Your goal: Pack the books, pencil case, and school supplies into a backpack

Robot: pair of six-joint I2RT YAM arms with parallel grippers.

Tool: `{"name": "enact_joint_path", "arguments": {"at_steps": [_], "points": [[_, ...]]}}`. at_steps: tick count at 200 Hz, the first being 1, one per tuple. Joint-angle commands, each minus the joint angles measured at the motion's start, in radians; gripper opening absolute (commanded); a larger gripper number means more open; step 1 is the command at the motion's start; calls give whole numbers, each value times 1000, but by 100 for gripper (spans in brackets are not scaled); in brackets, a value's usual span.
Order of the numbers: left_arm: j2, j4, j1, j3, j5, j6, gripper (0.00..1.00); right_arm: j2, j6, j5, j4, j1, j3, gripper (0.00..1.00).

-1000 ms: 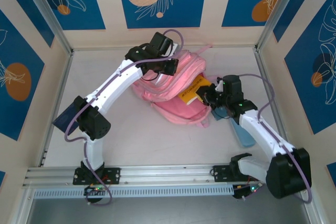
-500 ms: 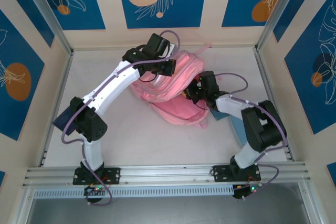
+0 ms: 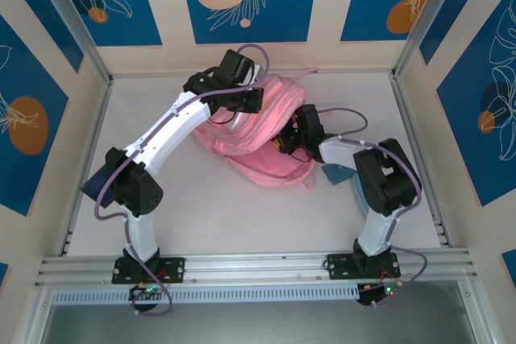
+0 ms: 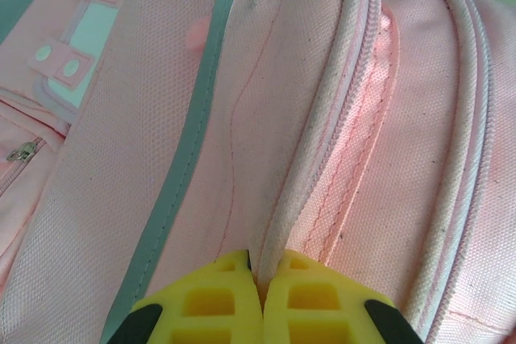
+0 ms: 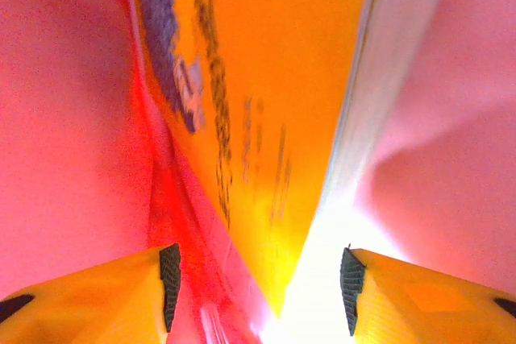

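Yellow book (image 5: 274, 78) sits inside the backpack (image 3: 266, 163) mouth; right gripper (image 5: 258, 262) jaws apart either side of it, not gripping. Left gripper (image 4: 260, 270) jaws clamped on the backpack's zip edge. Navy book (image 3: 98, 184) on bench left of backpack, pencil case (image 3: 353, 189) just right of it: both unpacked

**Backpack at mid-tabletop, a tool at each side**

The backpack (image 3: 262, 138) lies toward the far middle of the tabletop (image 3: 201, 207). The left tool (image 4: 260, 270) sits on its far left part, fingers pinched together on a fold of the fabric beside a zip seam. The right tool (image 5: 260, 279) reaches into the backpack from the right. One book (image 5: 266, 102) stands inside, between its parted fingers. The pencil case (image 3: 353, 187) lies on the tabletop just right of the backpack, partly under the right arm. A second book (image 3: 94, 184) lies near the left edge, under the left arm's elbow.
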Motion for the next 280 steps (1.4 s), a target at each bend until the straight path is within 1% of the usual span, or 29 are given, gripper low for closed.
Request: {"name": "enact_joint_path", "arguments": {"at_steps": [1, 17, 28, 51, 58, 64, 79, 92, 100, 116, 132, 143, 149, 172, 198, 207, 234, 254, 266, 280], "points": [[-48, 72, 23, 4, -31, -21, 0, -149, -46, 37, -88, -3, -82, 53], [-44, 72, 23, -8, -45, -14, 0, -243, -70, 42, -174, -15, -134, 46], [-46, 75, 25, -28, -49, -12, 0, -311, -91, 62, -245, -20, -163, 43], [-60, 94, 28, -103, -43, -23, 0, -474, -144, 177, -472, -20, -190, 42], [-67, 102, 28, -133, -38, -32, 9, -521, -162, 230, -549, -20, -189, 42], [-75, 107, 31, -156, -32, -45, 22, -558, -179, 272, -613, -23, -187, 43], [-101, 125, 33, -223, -13, -81, 47, -643, -223, 367, -752, -32, -173, 49], [-132, 148, 42, -284, 1, -115, 64, -705, -273, 416, -825, -38, -157, 54], [-153, 156, 52, -320, 5, -131, 71, -730, -310, 429, -852, -40, -144, 58], [-206, 159, 78, -401, -16, -156, 81, -751, -398, 416, -879, -42, -102, 66], [-275, 163, 123, -511, -64, -188, 92, -733, -472, 370, -888, -38, -51, 73], [-330, 171, 169, -604, -87, -214, 98, -710, -508, 335, -886, -34, -22, 79], [-360, 175, 200, -652, -93, -226, 100, -695, -522, 315, -879, -32, -10, 81], [-478, 169, 328, -830, -116, -247, 100, -638, -543, 253, -853, -17, 22, 89], [-595, 139, 510, -984, -52, -257, 100, -590, -544, 211, -820, 12, 41, 94], [-637, 132, 566, -1030, -48, -254, 100, -577, -544, 202, -810, 22, 46, 94], [-710, 100, 732, -1110, -52, -230, 100, -556, -527, 191, -794, 44, 48, 95], [-717, 118, 852, -1146, -6, -215, 100, -543, -518, 176, -787, 46, 46, 95], [-716, 133, 898, -1166, -19, -233, 100, -540, -514, 172, -789, 48, 46, 95], [-713, 168, 945, -1183, 9, -244, 100, -544, -508, 170, -792, 51, 44, 94]]}}
